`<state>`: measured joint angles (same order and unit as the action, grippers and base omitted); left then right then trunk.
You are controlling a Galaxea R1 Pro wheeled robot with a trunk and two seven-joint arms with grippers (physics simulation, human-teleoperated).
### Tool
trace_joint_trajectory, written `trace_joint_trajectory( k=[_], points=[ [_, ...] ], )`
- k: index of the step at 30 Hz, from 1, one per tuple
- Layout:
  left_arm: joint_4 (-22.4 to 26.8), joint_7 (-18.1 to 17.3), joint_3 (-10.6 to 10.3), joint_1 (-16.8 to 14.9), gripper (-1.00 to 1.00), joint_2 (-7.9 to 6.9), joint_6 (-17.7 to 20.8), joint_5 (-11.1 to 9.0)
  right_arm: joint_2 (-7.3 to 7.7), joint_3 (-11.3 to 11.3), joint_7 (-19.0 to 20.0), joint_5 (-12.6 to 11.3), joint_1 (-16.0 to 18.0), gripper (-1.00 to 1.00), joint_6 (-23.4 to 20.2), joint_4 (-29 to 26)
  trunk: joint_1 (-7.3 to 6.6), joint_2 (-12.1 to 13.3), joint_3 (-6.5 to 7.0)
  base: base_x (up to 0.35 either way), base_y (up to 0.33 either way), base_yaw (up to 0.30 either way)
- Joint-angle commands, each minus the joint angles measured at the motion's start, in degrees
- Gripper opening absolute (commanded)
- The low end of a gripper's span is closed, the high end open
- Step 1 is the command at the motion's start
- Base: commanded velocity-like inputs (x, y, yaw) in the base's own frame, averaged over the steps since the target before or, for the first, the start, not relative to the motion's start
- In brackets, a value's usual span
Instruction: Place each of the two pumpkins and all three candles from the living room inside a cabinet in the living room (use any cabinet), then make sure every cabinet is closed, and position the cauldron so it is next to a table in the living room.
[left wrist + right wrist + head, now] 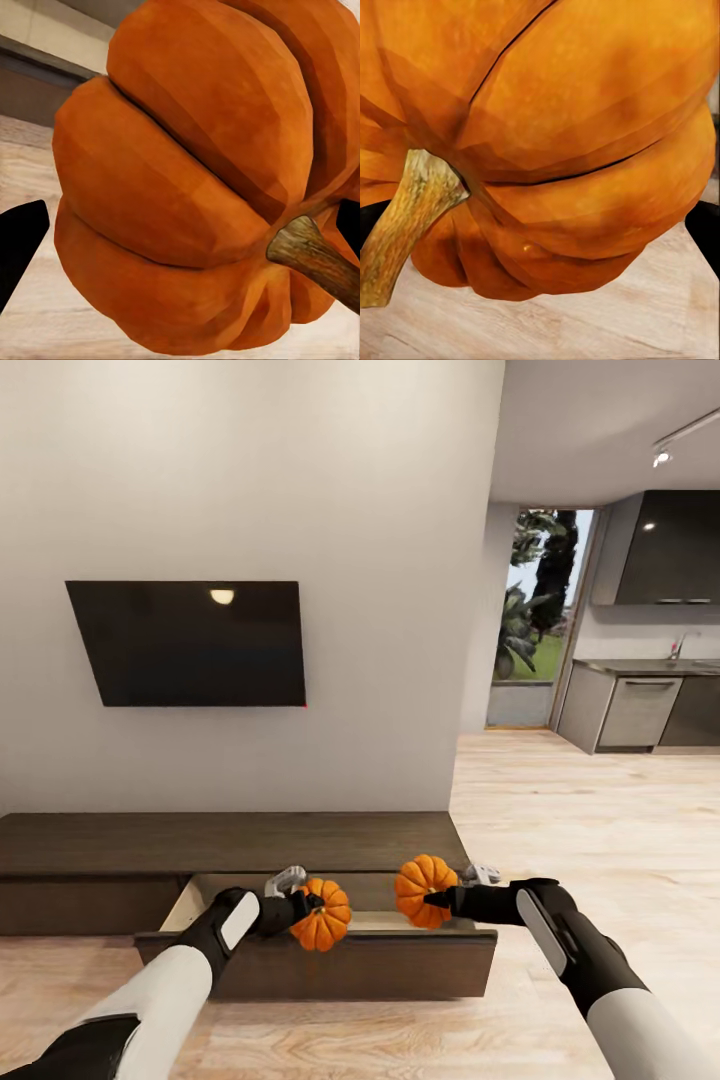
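Two orange pumpkins hang over the pulled-out drawer (320, 960) of the long dark brown cabinet (220, 845). My left gripper (305, 908) is shut on the left pumpkin (322, 913), which fills the left wrist view as ribbed orange flesh (195, 172) with a brown stem. My right gripper (440, 898) is shut on the right pumpkin (424, 889), seen close in the right wrist view (577, 150) with its stem pointing down-left. Two black fingertips show beside the left pumpkin. Candles, cauldron and table are out of view.
A black wall TV (190, 643) hangs above the cabinet. Light wood floor (580, 800) runs right toward a kitchen with grey units (640, 710) and a glass door (535, 620). The drawer's light interior (375, 920) shows between the pumpkins.
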<state>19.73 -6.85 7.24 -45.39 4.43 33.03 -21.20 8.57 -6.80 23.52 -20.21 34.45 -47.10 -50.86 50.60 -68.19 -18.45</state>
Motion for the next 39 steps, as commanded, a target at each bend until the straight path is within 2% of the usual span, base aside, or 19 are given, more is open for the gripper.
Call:
trace_joint_trajectory(
  k=[1,3,5,10,12,13,15,18,24,31,39],
  points=[
    [0.18,0.22,0.43,-0.72,-1.0,0.15,0.67,0.25,0.27,-0.01,-0.09,-0.31,0.05,-1.0,-0.31,-0.01,0.0,-0.04,-0.08,0.0,0.0,0.0],
    [0.18,1.08,0.42,-2.49,-1.0,0.47,0.99,0.27,0.49,0.1,-0.24,-0.27,0.07,-1.0,-0.41,0.02,0.0,-0.04,-0.08,0.0,0.0,0.0],
    [-0.09,3.69,0.36,-4.95,-1.0,1.36,1.43,0.32,0.69,0.17,-0.37,-0.19,0.08,-1.0,-0.72,0.06,0.0,-0.04,-0.08,0.0,0.0,0.0],
    [-0.35,9.69,-0.02,-6.7,-1.0,2.82,5.46,0.43,0.95,0.2,-0.38,-0.18,0.09,-1.0,-3.64,0.12,0.0,-0.04,-0.08,0.0,0.0,0.0],
    [-0.58,10.77,-1.06,-6.93,-1.0,3.12,7.45,0.45,0.94,0.21,-0.35,-0.18,0.09,-1.0,-5.64,0.13,0.0,-0.04,-0.08,0.0,0.0,0.0],
    [-0.84,11.3,-2.74,-7.05,-1.0,3.25,8.56,0.45,0.93,0.19,-0.33,-0.21,0.09,-1.0,-7.21,0.14,0.0,-0.04,-0.08,0.0,0.0,0.0],
    [-1.04,11.59,-4.76,-7.13,-1.0,3.28,9.35,0.43,0.93,0.18,-0.32,-0.23,0.09,-1.0,-8.32,0.14,0.0,-0.04,-0.08,0.0,0.0,0.0],
    [-1.16,11.68,-6.15,-7.16,-1.0,3.49,9.89,0.38,0.95,0.21,-0.38,-0.08,0.17,-1.0,-9.62,0.14,0.0,-0.04,-0.08,0.0,0.0,0.0],
    [-2.53,11.69,-6.47,-7.18,-1.0,3.71,10.02,0.37,0.94,0.17,-0.4,0.03,0.3,-1.0,-12.9,0.14,0.0,-0.04,-0.08,0.0,0.0,0.0],
    [-4.49,11.69,-6.58,-7.22,-1.0,4.11,10.04,0.37,0.93,0.1,-0.32,0.08,0.35,-1.0,-12.9,0.14,0.0,-0.04,-0.08,0.039,0.0,0.0],
    [-4.86,11.76,-6.57,-7.21,-1.0,4.02,9.8,0.45,0.88,-0.28,-0.27,0.07,0.35,-1.0,-12.9,0.14,0.0,-0.04,-0.08,0.273,0.0,0.0]
  ],
)
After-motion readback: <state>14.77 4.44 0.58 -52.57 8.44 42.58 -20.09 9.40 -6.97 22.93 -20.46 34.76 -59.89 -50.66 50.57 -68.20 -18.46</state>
